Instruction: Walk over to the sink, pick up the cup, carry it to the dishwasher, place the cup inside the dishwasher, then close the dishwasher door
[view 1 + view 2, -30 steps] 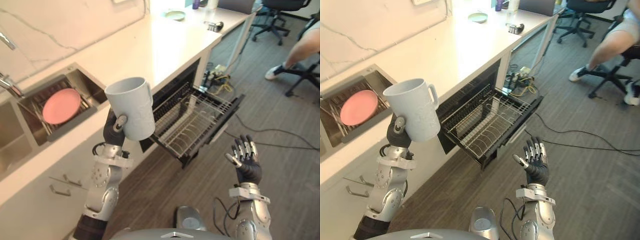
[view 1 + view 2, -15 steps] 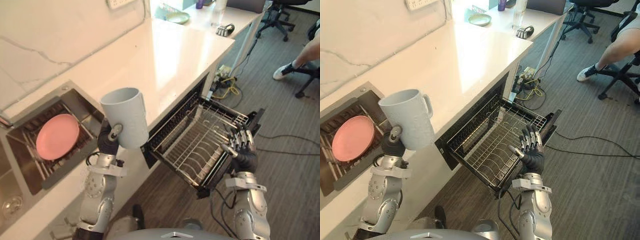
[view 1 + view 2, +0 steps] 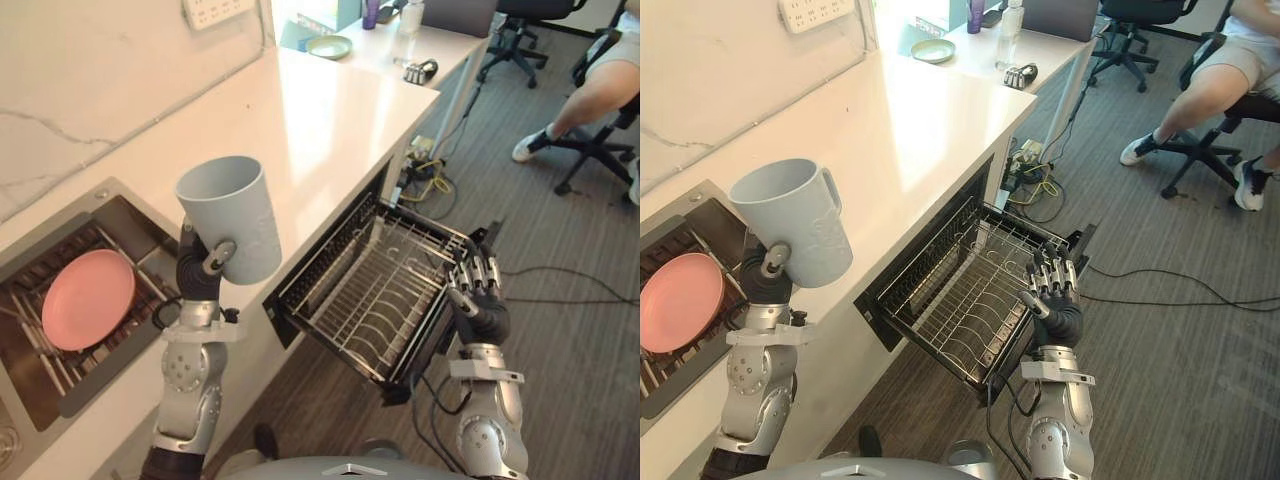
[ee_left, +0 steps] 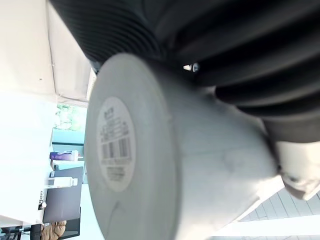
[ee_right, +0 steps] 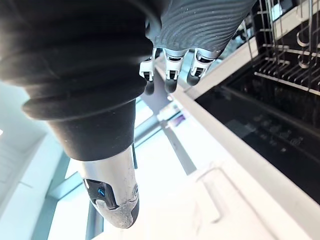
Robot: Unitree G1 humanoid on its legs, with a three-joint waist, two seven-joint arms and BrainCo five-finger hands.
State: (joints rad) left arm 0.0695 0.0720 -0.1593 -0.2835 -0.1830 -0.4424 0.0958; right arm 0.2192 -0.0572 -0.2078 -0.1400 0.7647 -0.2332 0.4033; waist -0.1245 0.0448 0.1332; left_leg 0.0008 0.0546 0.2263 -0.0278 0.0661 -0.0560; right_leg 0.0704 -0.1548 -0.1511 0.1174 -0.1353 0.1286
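One embossed grey cup [image 3: 235,218] clamped in left hand [image 3: 196,278] | right hand [image 3: 478,300] fingers straight | gridded wire rack [image 3: 365,300] beside

left hand [image 3: 197,280]: dark ribbed cover, silver thumb with dark tip
right hand [image 3: 480,308]: same dark cover; silver fingers [image 5: 168,67], dark tips
right thumb [image 5: 112,200]: silver, small blue mark
wrist bands [image 3: 486,372]: pale, just below each hand
forearms [image 3: 186,385]: silver-grey shells, round joint discs
screw [image 4: 193,66]: small, bright, in the left hand's cover

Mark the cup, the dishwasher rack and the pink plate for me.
cup [image 3: 250,215]: left eye view, on its side wall.
dishwasher rack [image 3: 375,300]: left eye view, on the wire floor.
pink plate [image 3: 88,298]: left eye view, at its centre.
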